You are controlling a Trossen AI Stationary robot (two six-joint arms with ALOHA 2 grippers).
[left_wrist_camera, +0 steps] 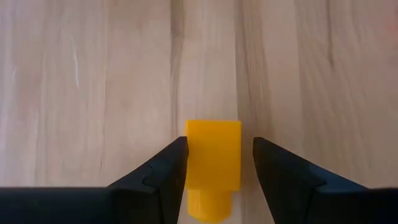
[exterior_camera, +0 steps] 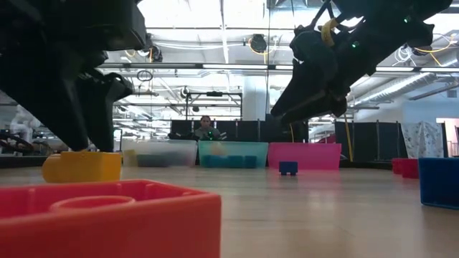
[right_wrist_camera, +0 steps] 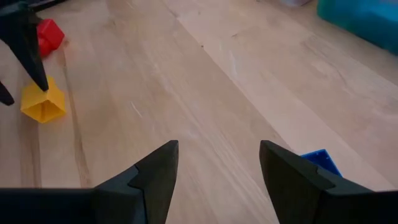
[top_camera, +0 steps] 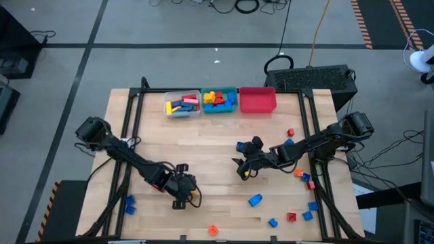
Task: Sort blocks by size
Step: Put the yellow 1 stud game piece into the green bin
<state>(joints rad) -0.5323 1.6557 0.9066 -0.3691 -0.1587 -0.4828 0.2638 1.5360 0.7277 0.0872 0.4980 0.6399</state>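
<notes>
A small yellow block lies on its side on the wooden table near the front left of centre, its stud toward the wrist. My left gripper points steeply down over it, open, one finger on each side; a slim gap shows at one side. In the right wrist view the yellow block rests on the table below those fingers. My right gripper hangs open above the table's middle, nothing between its fingers. The clear bin and the teal bin hold sorted blocks; the red bin stands beside them.
Loose blocks lie scattered at the right and front: blue blocks, a red one, an orange one. Two blue blocks sit at the left edge. A red block lies close to the low camera.
</notes>
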